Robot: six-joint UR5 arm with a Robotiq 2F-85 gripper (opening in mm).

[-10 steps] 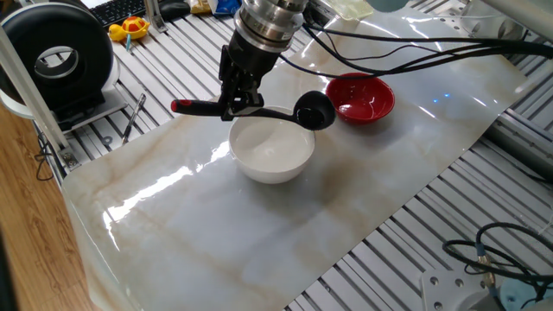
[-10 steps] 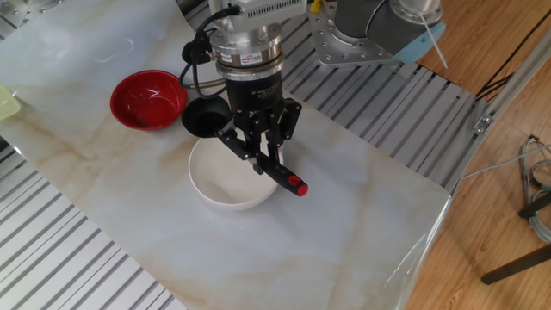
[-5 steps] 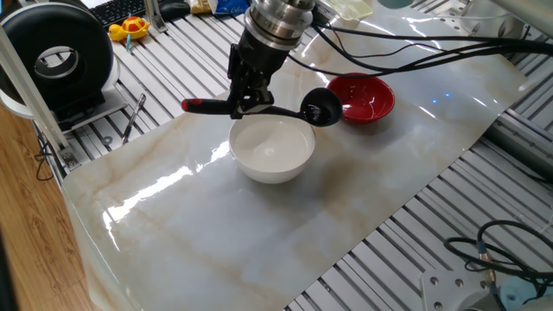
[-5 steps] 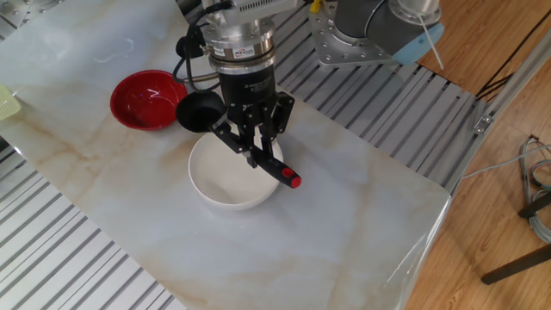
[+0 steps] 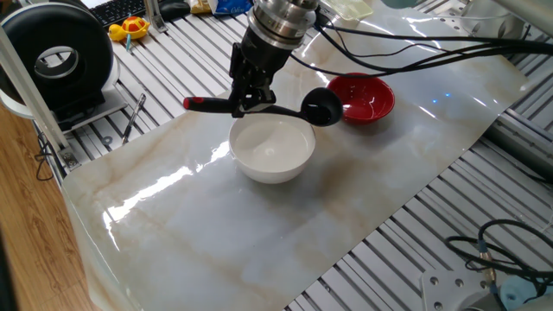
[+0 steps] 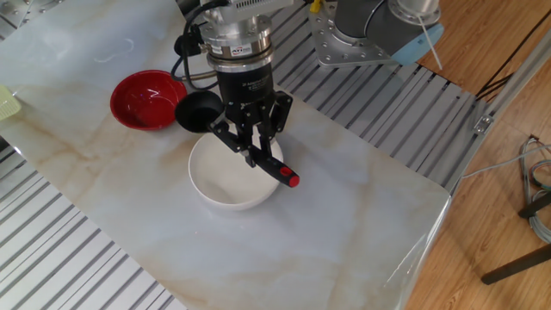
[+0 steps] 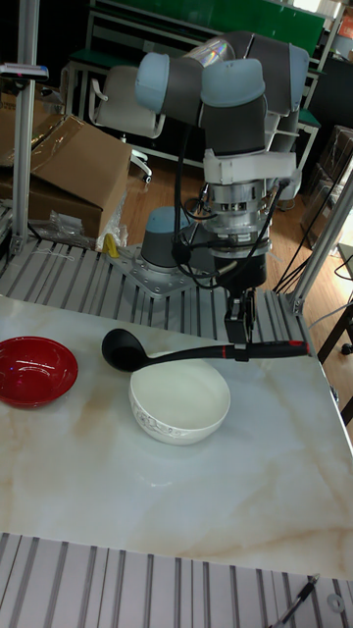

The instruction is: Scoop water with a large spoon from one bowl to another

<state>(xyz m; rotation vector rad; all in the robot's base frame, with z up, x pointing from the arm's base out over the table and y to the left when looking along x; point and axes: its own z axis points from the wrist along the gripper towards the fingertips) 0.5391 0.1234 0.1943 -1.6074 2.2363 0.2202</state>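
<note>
My gripper [image 5: 248, 100] [image 6: 255, 153] [image 7: 239, 346] is shut on the thin handle of the large black spoon [image 5: 294, 109] [image 6: 196, 112] [image 7: 167, 352], held level in the air. The handle crosses above the white bowl [image 5: 272, 149] [image 6: 227, 174] [image 7: 179, 403] and its red tip [image 5: 189, 104] [image 6: 294, 181] [image 7: 294, 345] sticks out past the rim. The deep scoop hangs between the white bowl and the red bowl [image 5: 363, 98] [image 6: 147, 100] [image 7: 32, 370], close to the red bowl's rim. Water cannot be made out in the scoop or either bowl.
Both bowls stand on a marble-patterned sheet [image 5: 225, 225] laid over a slatted metal table [image 5: 406, 233]. Black cables [image 5: 415, 47] trail from the arm across the back. A black round device [image 5: 60, 60] and a yellow toy [image 5: 130, 30] sit off the sheet.
The gripper has carried the spoon a little toward the red bowl, so the scoop now hangs closer to its rim. The bowls have stayed put.
</note>
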